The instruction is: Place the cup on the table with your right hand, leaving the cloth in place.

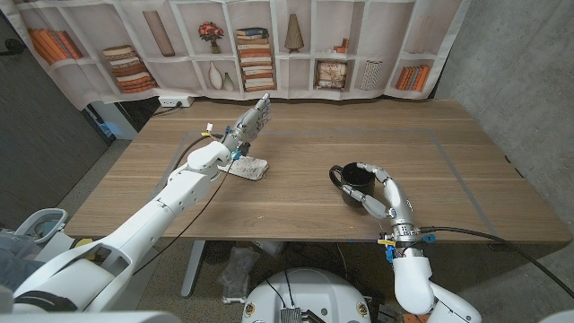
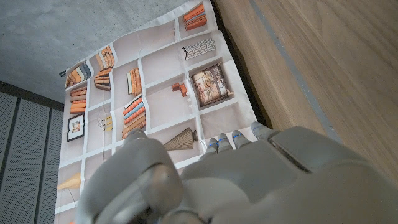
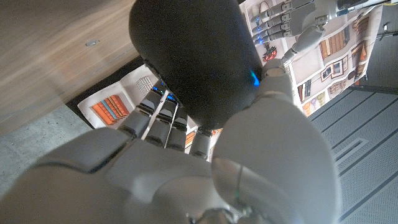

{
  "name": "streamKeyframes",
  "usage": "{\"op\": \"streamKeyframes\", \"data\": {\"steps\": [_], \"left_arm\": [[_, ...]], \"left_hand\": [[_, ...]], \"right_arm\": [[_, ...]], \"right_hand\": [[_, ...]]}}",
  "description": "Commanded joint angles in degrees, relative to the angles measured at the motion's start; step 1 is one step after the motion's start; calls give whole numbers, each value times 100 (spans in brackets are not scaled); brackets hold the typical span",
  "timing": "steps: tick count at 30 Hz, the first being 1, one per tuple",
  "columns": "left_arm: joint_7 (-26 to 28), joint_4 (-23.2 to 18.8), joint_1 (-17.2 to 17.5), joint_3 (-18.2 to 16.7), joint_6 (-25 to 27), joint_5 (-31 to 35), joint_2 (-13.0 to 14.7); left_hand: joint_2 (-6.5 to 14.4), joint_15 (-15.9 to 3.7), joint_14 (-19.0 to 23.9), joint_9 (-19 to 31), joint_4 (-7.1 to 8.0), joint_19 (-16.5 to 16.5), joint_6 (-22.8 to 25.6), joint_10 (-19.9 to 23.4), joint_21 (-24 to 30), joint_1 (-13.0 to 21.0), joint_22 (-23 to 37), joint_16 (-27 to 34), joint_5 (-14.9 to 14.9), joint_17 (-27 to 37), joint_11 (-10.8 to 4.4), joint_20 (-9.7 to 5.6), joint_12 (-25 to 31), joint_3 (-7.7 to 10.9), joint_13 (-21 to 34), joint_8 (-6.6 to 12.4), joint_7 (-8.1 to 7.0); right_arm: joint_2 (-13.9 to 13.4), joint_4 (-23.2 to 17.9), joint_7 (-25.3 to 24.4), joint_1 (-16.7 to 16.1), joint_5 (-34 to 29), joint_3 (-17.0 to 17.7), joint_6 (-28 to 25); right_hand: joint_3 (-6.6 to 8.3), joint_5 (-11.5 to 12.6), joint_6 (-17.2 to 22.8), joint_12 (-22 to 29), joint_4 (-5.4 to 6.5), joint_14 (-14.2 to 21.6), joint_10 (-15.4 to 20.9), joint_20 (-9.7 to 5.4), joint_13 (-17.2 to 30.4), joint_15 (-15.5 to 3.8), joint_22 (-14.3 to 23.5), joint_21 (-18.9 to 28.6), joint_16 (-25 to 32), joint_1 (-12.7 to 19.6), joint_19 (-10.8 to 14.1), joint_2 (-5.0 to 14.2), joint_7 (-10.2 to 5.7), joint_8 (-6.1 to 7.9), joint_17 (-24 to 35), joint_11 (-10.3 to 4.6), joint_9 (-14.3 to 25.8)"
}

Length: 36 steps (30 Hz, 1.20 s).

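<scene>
1. On my far left, the left arm (image 1: 170, 202) reaches in from the bottom corner and runs diagonally up across the wooden table (image 1: 296, 144).
2. My left hand (image 1: 249, 122) is raised over the table's left half with its fingers stretched straight out toward the back edge, close together and holding nothing. From the left wrist view I see the palm side of that hand (image 2: 249, 180) with its fingertips (image 2: 231, 139) aimed at the bookshelf backdrop (image 2: 155, 93).
3. Just under that wrist, the cloth (image 1: 248, 167) lies crumpled on the table, pale and patterned. I cannot tell whether the arm touches it.
4. Right of the middle, the black cup (image 1: 355, 182) is in my right hand (image 1: 377, 199). The fingers curl round its far side, and the thumb sits on the near side. The cup is near the table's front edge; I cannot tell whether its base is down on the wood or just above it.
5. In the right wrist view the cup (image 3: 196, 56) looms dark and round in front of the hand (image 3: 205, 168), with fingers (image 3: 163, 118) wrapped on one flank and the thumb pressed on the other.
6. The cup and the cloth are well apart.
</scene>
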Motion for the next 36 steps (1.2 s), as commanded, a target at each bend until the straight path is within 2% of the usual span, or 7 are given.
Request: {"op": "streamKeyframes", "data": {"steps": [1, 19, 26, 36], "left_arm": [[-7, -4, -92, 18, 44, 39, -11], [55, -174, -91, 41, 118, 92, 23], [108, -257, -47, 46, 154, 105, 42], [195, -387, -27, 44, 211, 138, 71]], "left_hand": [[24, 36, -474, 17, 14, -753, -66, -182, -14, 35, 20, -1, -23, 31, 16, -240, -11, -37, 16, 12, 37], [31, 35, -473, 17, 14, -756, -71, -179, -15, 41, 20, 1, -25, 31, 19, -239, -9, -49, 16, 10, 33], [33, 33, -471, 17, 14, -755, -65, -178, -14, 43, 19, 2, -25, 31, 13, -240, -8, -53, 16, 12, 38], [38, 30, -476, 17, 14, -754, -65, -181, -14, 47, 19, 0, -26, 30, 11, -242, -9, -62, 16, 12, 36]], "right_arm": [[-14, -51, -36, -83, 63, 182, 19], [32, -138, -231, -389, 45, 502, 60], [70, -24, -224, -471, 298, 664, 338], [173, 117, -242, -521, 420, 864, 575]], "right_hand": [[84, -26, 51, -26, 94, 100, 1035, -12, 8, -530, 33, 19, -15, 625, 73, 695, 17, -14, 29, -950, 2], [70, -73, 84, -62, 111, 137, 1056, -2, 3, -543, 33, 3, -43, 631, 99, 704, 12, -39, 33, -987, 3], [64, -92, 89, -75, 116, 133, 1068, -4, 1, -555, 33, -7, -61, 634, 100, 705, -8, -52, 34, -960, 4], [60, -122, 160, -77, 122, 235, 1151, -21, -2, -584, 33, 9, -50, 651, 189, 717, -14, -53, 38, -1001, 5]]}}
